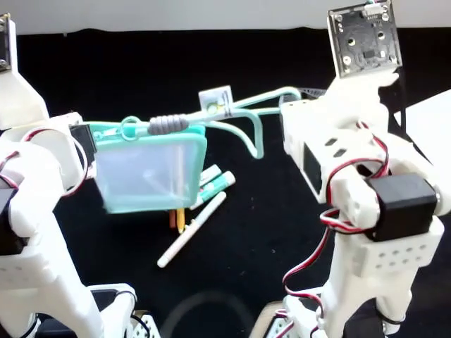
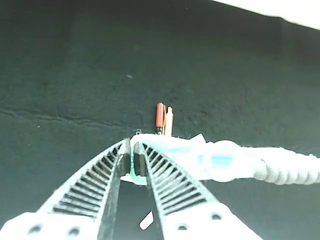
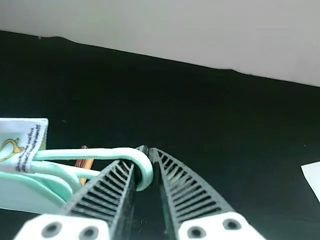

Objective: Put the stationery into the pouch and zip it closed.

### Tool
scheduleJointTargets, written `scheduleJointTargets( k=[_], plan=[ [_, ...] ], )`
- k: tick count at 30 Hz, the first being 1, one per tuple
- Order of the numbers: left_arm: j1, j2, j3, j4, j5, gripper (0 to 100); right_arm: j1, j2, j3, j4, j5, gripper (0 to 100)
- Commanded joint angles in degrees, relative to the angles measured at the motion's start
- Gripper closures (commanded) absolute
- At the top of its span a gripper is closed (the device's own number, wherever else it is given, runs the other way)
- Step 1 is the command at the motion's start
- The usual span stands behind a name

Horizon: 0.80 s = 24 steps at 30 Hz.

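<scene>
Mint-green and half see-through, the pouch (image 1: 148, 172) hangs between my two arms, above the black desk (image 1: 268, 232). My left end effector (image 2: 131, 155) is pinched nearly shut on the pouch's edge, with the green rim caught between its ribbed fingers (image 2: 165, 175). In the high view this is the pouch's end on the side of my left arm. A grey coil (image 1: 169, 124) sits along the pouch's top edge, just beside a small ring.

My right end effector (image 3: 145, 160) is narrow too, closed on the curved end of the pouch's pale green strap (image 3: 90, 152). The strap runs from the pouch's top corner across to my right arm, and a small white tag (image 1: 215, 101) stands where it leaves the pouch.

The stationery lies on the desk, partly hidden by the pouch's lower edge in the high view. A white pen (image 1: 192, 229) lies slantwise, two markers (image 1: 215, 184) with teal parts lie just beside it, and the orange and yellow ends of two pencils (image 1: 177, 220) poke out near the pen's middle. A white sheet (image 1: 431, 123) lies at the desk's edge beyond my right arm.
</scene>
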<state>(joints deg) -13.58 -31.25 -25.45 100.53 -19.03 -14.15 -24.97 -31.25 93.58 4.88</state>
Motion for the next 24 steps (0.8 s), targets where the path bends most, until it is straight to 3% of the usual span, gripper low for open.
scheduleJointTargets(
  k=[1,19,24],
  plan=[
    [-3.0,-1.1,-0.2,0.3,0.0,99,2.2,-0.6,1.2,-1.4,-0.4,99.2],
    [-5.8,-1.1,-0.1,0.3,-1.7,99,5.2,-0.6,8.0,-4.6,-0.4,99.2],
    [-5.8,-1.1,-0.1,0.3,-1.7,99,9.5,-0.6,12.0,-7.8,-0.4,99.2]
  ],
)
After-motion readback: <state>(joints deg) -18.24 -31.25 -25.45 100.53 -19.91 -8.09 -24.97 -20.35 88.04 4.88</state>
